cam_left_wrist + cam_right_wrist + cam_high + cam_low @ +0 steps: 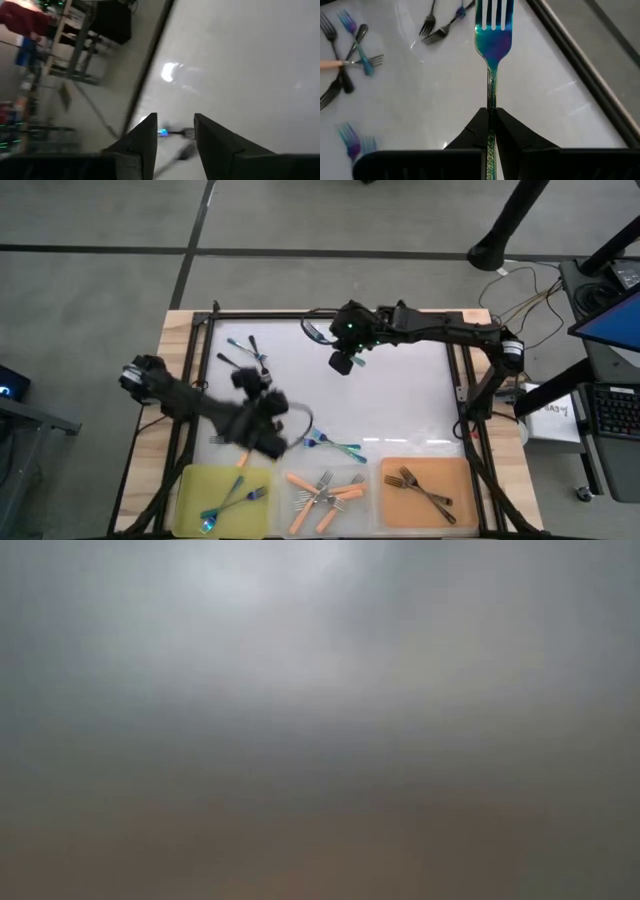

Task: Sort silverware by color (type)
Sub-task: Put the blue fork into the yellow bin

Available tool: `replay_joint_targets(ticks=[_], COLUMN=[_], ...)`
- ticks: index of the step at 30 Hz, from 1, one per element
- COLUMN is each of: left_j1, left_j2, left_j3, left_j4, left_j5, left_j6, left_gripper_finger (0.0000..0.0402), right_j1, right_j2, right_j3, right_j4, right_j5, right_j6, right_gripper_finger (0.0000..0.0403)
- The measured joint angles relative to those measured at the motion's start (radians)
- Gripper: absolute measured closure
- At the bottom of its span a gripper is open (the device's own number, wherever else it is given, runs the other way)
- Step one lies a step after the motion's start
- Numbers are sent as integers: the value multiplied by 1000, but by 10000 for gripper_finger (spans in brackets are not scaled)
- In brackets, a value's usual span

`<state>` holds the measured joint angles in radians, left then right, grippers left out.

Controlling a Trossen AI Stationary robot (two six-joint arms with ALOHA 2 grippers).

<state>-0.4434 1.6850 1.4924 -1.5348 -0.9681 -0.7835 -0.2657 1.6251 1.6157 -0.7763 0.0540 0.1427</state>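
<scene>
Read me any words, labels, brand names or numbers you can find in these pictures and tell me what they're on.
None can be read.
The white sheet off the table's right edge carries dark print, too small and blurred to read.
The blue screen at the far right shows no legible text.
The iridescent fork in the right tool bears only an engraved pattern, no lettering.
The low view is entirely fogged.

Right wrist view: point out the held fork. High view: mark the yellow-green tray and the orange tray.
iridescent blue-teal fork (493, 45), right wrist view, neck below the tines.
yellow-green tray (195, 485), high view, bare floor.
orange tray (455, 480), high view, bare floor.
</scene>
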Motion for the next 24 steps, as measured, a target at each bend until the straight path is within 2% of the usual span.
replay_joint_targets(ticks=[5,7,9,12,15,17,20,24], left_j1=[208,295,383,493,558,576,578,578], left_j2=[-123,-195,-282,-431,-561,-618,-664,-685], left_j3=[-140,-227,-328,-524,-730,-840,-955,-1028], left_j4=[120,202,345,738,1267,1608,1964,2158], left_j5=[37,80,172,447,759,869,843,725], left_j6=[224,297,388,522,576,567,560,538], left_gripper_finger=[303,309,314,319,321,321,321,321], right_j1=[13,17,17,17,17,18,20,31], right_j2=[15,15,13,13,13,13,14,14], right_j3=[-4,-8,-8,-8,-9,-9,-11,-11], right_j4=[-31,-32,-35,-40,-36,-33,-25,19], right_j5=[7,23,37,59,64,76,100,107], right_j6=[22,22,22,22,21,15,14,-1], right_gripper_finger=[393,393,391,390,390,390,390,390])
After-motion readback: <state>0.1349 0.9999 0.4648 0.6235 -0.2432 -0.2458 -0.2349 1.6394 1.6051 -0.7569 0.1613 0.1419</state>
